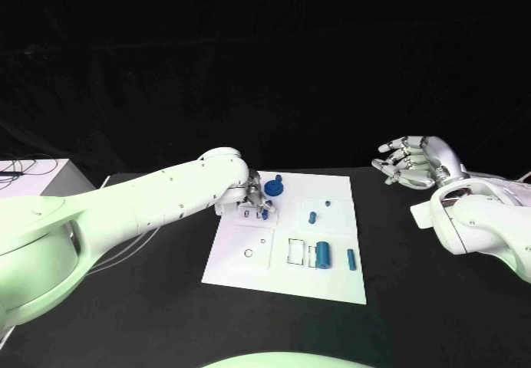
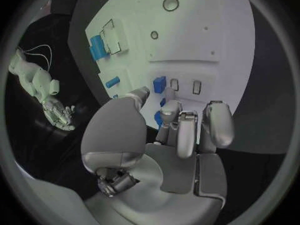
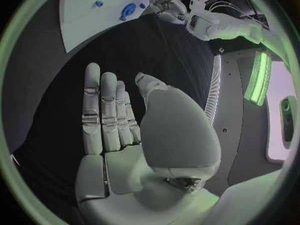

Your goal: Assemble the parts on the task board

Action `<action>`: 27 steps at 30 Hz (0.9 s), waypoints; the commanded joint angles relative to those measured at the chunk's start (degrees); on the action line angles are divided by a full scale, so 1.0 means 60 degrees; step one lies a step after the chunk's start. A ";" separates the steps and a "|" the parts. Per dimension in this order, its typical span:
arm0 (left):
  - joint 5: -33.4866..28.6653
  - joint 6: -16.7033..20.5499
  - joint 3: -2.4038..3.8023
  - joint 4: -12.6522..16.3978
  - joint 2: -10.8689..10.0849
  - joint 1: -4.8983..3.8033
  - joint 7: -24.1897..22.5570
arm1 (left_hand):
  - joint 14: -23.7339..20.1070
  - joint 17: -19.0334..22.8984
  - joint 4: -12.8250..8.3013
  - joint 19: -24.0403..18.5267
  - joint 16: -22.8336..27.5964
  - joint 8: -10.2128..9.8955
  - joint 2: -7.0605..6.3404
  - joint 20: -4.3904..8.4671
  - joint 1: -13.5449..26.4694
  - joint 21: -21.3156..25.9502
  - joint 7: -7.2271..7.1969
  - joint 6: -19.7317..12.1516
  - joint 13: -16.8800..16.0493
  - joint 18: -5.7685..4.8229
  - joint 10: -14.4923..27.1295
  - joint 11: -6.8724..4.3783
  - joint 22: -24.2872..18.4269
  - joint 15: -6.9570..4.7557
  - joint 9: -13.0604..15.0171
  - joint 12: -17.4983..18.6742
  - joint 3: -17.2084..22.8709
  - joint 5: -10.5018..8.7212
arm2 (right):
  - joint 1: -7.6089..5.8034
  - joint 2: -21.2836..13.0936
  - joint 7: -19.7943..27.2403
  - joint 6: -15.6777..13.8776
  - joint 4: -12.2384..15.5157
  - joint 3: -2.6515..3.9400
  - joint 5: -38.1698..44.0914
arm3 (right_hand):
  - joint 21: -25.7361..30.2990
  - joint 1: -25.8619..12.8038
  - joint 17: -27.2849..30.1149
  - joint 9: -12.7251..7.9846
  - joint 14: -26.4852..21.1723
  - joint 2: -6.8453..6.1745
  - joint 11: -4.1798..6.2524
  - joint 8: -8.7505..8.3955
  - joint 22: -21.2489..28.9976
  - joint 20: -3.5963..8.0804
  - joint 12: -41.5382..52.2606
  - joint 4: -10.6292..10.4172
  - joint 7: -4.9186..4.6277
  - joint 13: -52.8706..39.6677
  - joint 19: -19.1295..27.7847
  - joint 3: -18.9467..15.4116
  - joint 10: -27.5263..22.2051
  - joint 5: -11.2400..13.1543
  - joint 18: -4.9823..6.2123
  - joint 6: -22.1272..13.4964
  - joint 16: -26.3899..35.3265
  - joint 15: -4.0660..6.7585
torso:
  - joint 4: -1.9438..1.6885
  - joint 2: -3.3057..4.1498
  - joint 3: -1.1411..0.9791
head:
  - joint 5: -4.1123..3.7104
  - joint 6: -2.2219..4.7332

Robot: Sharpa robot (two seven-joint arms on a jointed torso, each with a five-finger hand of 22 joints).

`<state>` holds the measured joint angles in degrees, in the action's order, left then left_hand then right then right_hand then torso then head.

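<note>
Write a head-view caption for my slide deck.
Left hand works at the white board's far corner among blue parts; right hand waits raised, open.
</note>
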<state>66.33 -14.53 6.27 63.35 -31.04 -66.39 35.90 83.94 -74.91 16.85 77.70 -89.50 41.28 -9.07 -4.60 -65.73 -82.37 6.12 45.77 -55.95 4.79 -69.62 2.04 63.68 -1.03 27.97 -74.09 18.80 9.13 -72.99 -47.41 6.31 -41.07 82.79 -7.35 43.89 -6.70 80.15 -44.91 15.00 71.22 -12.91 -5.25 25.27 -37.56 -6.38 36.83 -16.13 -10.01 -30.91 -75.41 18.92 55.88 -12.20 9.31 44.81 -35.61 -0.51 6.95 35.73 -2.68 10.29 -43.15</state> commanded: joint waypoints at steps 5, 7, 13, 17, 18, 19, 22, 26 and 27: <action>-0.0264 -0.0210 -0.0033 -0.0062 0.0060 -0.0007 0.0000 | 0.0877 -0.2175 0.0006 -0.0019 0.0048 0.0035 0.0007 0.0068 0.0087 0.0061 0.0013 -0.0103 0.0037 0.0006 0.0068 -0.0007 -0.0043 -0.0082 0.0043 0.0054 -0.0065 0.0031 | 0.0031 0.0045 0.0013 0.0067 -0.0041 -0.0001 0.0345 | 0.0064 0.0047 0.0005 0.0001 0.0035 -0.0048 -0.0006 0.0033 0.0075 -0.0043 -0.0096 0.0023 0.0002 0.0062 -0.0033 0.0092 0.0069 -0.0096 0.0190 -0.0075 0.0083 -0.0069 | -0.0051 0.0003 0.0018 | -0.0017 -0.0037; -0.0303 -0.0221 -0.0044 -0.0067 0.0073 -0.0006 0.0000 | 0.0877 -0.2175 0.0006 -0.0019 0.0048 0.0035 0.0007 0.0068 0.0087 0.0061 0.0013 -0.0103 0.0037 0.0006 0.0068 -0.0007 -0.0043 -0.0082 0.0043 0.0054 -0.0065 0.0031 | 0.0037 0.0051 0.0002 0.0060 -0.0050 -0.0001 0.0383 | 0.0064 0.0047 0.0005 0.0001 0.0035 -0.0048 -0.0006 0.0033 0.0075 -0.0043 -0.0096 0.0023 0.0002 0.0062 -0.0033 0.0092 0.0069 -0.0096 0.0190 -0.0075 0.0083 -0.0069 | -0.0049 0.0009 0.0015 | -0.0019 -0.0041; -0.0386 -0.0228 -0.0062 -0.0070 0.0123 -0.0003 -0.0004 | 0.0875 -0.2172 0.0000 -0.0032 0.0049 0.0055 0.0016 0.0067 0.0053 0.0069 0.0014 -0.0143 0.0053 0.0009 0.0098 -0.0007 -0.0060 -0.0081 0.0102 0.0070 -0.0049 0.0041 | 0.0048 0.0067 -0.0013 0.0041 -0.0065 -0.0002 0.0425 | 0.0072 0.0057 0.0003 0.0000 0.0045 -0.0042 -0.0005 0.0035 0.0099 -0.0042 -0.0106 0.0027 0.0002 0.0082 -0.0045 0.0105 0.0079 -0.0114 0.0190 -0.0073 0.0103 -0.0067 | -0.0037 0.0013 0.0014 | -0.0027 -0.0066; -0.0424 -0.0275 -0.0069 -0.0067 0.0152 -0.0002 -0.0010 | 0.0874 -0.2171 -0.0002 -0.0039 0.0050 0.0071 0.0023 0.0066 0.0022 0.0073 0.0013 -0.0163 0.0067 0.0011 0.0116 -0.0007 -0.0068 -0.0080 0.0143 0.0081 -0.0031 0.0045 | 0.0054 0.0078 -0.0028 0.0029 -0.0074 -0.0003 0.0434 | 0.0072 0.0057 0.0003 0.0000 0.0045 -0.0042 -0.0005 0.0035 0.0099 -0.0042 -0.0106 0.0027 0.0002 0.0082 -0.0045 0.0105 0.0079 -0.0114 0.0190 -0.0073 0.0103 -0.0067 | -0.0060 0.0008 0.0013 | -0.0049 -0.0071; -0.0428 -0.0284 -0.0070 -0.0067 0.0153 -0.0002 -0.0011 | 0.0872 -0.2166 -0.0003 -0.0053 0.0052 0.0085 0.0028 0.0066 0.0007 0.0081 0.0011 -0.0162 0.0077 0.0016 0.0127 -0.0008 -0.0094 -0.0080 0.0166 0.0088 -0.0021 0.0046 | 0.0055 0.0079 -0.0030 0.0027 -0.0075 -0.0003 0.0435 | 0.0072 0.0057 0.0003 0.0000 0.0045 -0.0042 -0.0005 0.0035 0.0099 -0.0042 -0.0106 0.0027 0.0002 0.0082 -0.0045 0.0105 0.0079 -0.0114 0.0190 -0.0073 0.0103 -0.0067 | -0.0066 0.0008 0.0013 | -0.0053 -0.0072; -0.0434 -0.0300 -0.0071 -0.0068 0.0154 -0.0002 -0.0011 | 0.0863 -0.2145 -0.0003 -0.0076 0.0061 0.0123 0.0036 0.0066 -0.0027 0.0096 0.0003 -0.0151 0.0119 0.0023 0.0164 -0.0012 -0.0132 -0.0082 0.0221 0.0114 0.0003 0.0048 | 0.0057 0.0081 -0.0033 0.0023 -0.0076 -0.0003 0.0436 | 0.0079 0.0057 0.0000 0.0000 0.0053 -0.0039 -0.0005 0.0036 0.0118 -0.0041 -0.0114 0.0026 0.0001 0.0098 -0.0054 0.0113 0.0088 -0.0134 0.0191 -0.0071 0.0118 -0.0067 | -0.0070 0.0008 0.0014 | -0.0056 -0.0074; -0.0446 -0.0330 -0.0074 -0.0071 0.0148 -0.0002 -0.0013 | 0.0863 -0.2149 -0.0005 -0.0095 0.0061 0.0204 0.0053 0.0072 -0.0133 0.0108 -0.0021 -0.0151 0.0165 0.0028 0.0218 -0.0031 -0.0152 -0.0093 0.0359 0.0157 0.0096 0.0060 | 0.0061 0.0085 -0.0046 0.0016 -0.0085 -0.0003 0.0438 | 0.0079 0.0057 0.0000 0.0000 0.0053 -0.0039 -0.0005 0.0036 0.0118 -0.0041 -0.0114 0.0026 0.0001 0.0098 -0.0054 0.0113 0.0088 -0.0134 0.0191 -0.0071 0.0118 -0.0067 | -0.0089 0.0008 0.0015 | -0.0068 -0.0084; -0.0474 -0.0352 -0.0076 -0.0082 0.0149 -0.0002 -0.0013 | 0.0856 -0.2140 -0.0001 -0.0120 0.0068 0.0297 0.0068 0.0101 -0.0355 0.0124 -0.0062 -0.0218 0.0178 0.0034 0.0257 -0.0072 -0.0172 -0.0127 0.0658 0.0207 0.0602 0.0068 | 0.0064 0.0084 -0.0106 -0.0017 -0.0095 -0.0004 0.0530 | 0.0102 0.0070 -0.0012 -0.0004 0.0088 -0.0039 0.0001 0.0039 0.0194 -0.0035 -0.0144 0.0030 0.0002 0.0161 -0.0095 0.0157 0.0120 -0.0289 0.0190 -0.0065 0.0178 -0.0061 | -0.0102 0.0010 0.0022 | -0.0064 -0.0092; -0.0480 -0.0368 -0.0076 -0.0082 0.0152 -0.0002 -0.0013 | 0.0856 -0.2142 -0.0001 -0.0125 0.0070 0.0352 -0.0013 0.0121 -0.0413 0.0128 -0.0086 -0.0235 0.0183 0.0036 0.0273 -0.0094 -0.0174 -0.0146 0.0846 0.0234 0.1006 0.0064 | 0.0065 0.0084 -0.0125 -0.0026 -0.0098 -0.0005 0.0567 | 0.0120 0.0077 -0.0025 -0.0008 0.0112 -0.0059 0.0003 0.0038 0.0252 -0.0029 -0.0166 0.0036 0.0004 0.0209 -0.0123 0.0187 0.0141 -0.0435 0.0190 -0.0063 0.0225 -0.0057 | -0.0103 0.0012 0.0023 | -0.0066 -0.0095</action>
<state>64.15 -15.50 5.80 62.84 -30.26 -66.36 35.90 83.95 -74.91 16.83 77.07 -89.29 43.28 -9.32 -3.98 -67.81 -81.92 5.83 44.63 -54.87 4.79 -68.23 1.50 62.68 -1.44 32.82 -72.82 24.43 9.35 -72.64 -46.95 5.75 -41.18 82.20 -7.39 45.92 -6.18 80.22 -44.99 14.99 71.43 -12.98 -5.23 25.26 -36.19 -6.59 36.16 -15.90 -9.91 -29.77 -75.62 19.80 56.31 -14.48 9.31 44.73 -34.46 -0.71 6.42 35.78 -2.57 9.89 -43.69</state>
